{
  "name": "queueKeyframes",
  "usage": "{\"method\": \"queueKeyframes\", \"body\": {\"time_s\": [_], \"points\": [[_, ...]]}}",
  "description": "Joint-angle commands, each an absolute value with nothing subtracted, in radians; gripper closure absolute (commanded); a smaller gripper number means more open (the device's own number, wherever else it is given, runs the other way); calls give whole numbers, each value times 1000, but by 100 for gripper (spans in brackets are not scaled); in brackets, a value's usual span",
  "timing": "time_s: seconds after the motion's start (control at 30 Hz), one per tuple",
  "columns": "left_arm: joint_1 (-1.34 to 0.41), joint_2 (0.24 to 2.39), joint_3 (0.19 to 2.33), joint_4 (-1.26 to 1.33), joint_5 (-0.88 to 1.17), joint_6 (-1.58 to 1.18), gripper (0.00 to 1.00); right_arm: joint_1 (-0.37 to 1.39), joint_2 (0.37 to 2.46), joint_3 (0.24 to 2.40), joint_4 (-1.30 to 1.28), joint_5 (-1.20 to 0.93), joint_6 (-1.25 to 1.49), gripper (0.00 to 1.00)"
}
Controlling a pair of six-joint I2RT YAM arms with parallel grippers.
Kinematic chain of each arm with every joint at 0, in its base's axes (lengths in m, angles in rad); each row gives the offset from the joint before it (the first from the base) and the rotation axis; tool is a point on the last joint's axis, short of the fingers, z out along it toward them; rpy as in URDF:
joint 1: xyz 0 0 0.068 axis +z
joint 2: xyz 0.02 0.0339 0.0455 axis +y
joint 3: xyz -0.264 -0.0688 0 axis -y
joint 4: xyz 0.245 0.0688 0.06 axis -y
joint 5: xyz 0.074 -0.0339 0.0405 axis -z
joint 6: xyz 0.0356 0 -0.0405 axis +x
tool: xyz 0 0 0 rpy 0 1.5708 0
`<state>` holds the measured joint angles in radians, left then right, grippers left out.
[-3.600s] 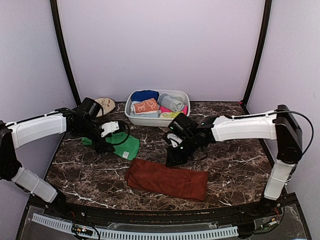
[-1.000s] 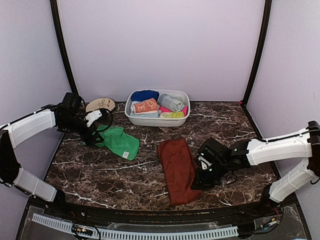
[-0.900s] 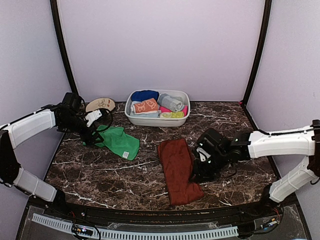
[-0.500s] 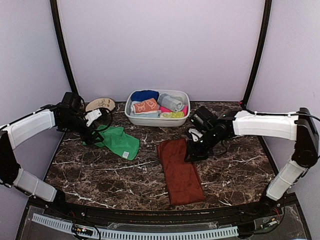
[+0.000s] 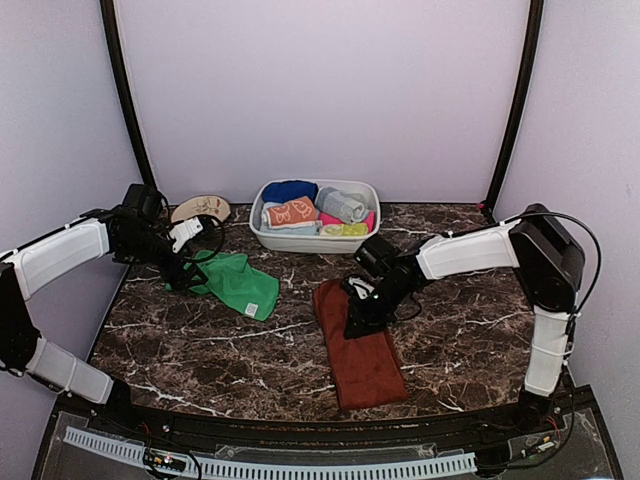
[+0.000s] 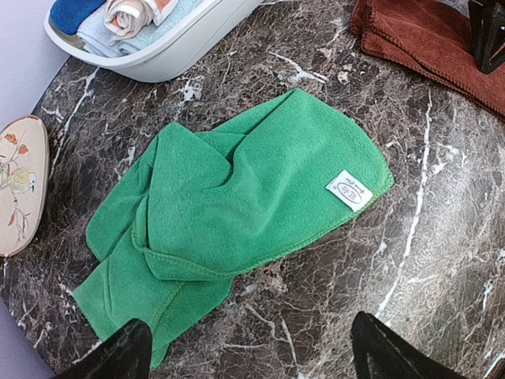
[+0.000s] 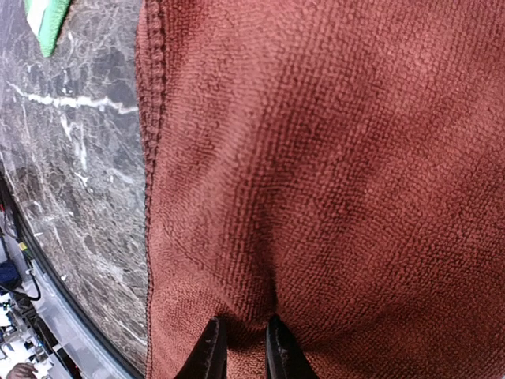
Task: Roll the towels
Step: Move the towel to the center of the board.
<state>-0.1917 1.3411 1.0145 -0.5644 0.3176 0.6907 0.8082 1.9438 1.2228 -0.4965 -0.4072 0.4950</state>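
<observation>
Room is widest on your right. Bare marble table (image 5: 470, 330) runs from the rust-brown towel (image 5: 362, 352) out to the right edge. A narrower bare strip separates that towel from the green towel (image 5: 238, 284).

The rust-brown towel lies flat and lengthwise. Its far end stops short of the white basin (image 5: 262, 232), and its near end is close to the table's front edge. Your right gripper (image 5: 354, 324) is down on the far half of it, near the left hem. In the wrist view the 2 fingertips (image 7: 211, 355) stand almost together with a small ridge of cloth nipped between them, so the jaws are closed on the rust-brown towel. The stitched left hem runs straight, with bare marble right beside it.

Your left gripper (image 5: 186, 274) hangs over the left end of the green towel, its jaws spread wide with nothing between them. The green towel is crumpled, with 1 flap folded over itself. Its white tag (image 6: 349, 189) sits at the corner nearest the rust-brown towel. The towel's far edge lies near the basin's wall but apart from it. An oval painted plaque (image 5: 203, 208) lies beyond the towel's left end, by the back wall.

The orange towel (image 5: 292, 212) is rolled up inside the basin among other rolled cloths.
</observation>
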Motion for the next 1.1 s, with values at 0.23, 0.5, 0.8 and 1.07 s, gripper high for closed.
{"method": "queueKeyframes", "body": {"time_s": [0.23, 0.5, 0.8, 1.07], "points": [[-188, 1306, 1030, -578, 290, 689, 10, 808, 2152, 1377, -196, -465, 651, 82], [-191, 1349, 1062, -639, 386, 727, 10, 787, 2183, 1402, -77, -465, 651, 82], [-358, 1445, 1087, -622, 362, 738, 11, 789, 2064, 1266, -25, -173, 979, 83], [-472, 1494, 1123, -642, 362, 749, 11, 838, 2050, 1277, 52, -159, 1032, 82]]}}
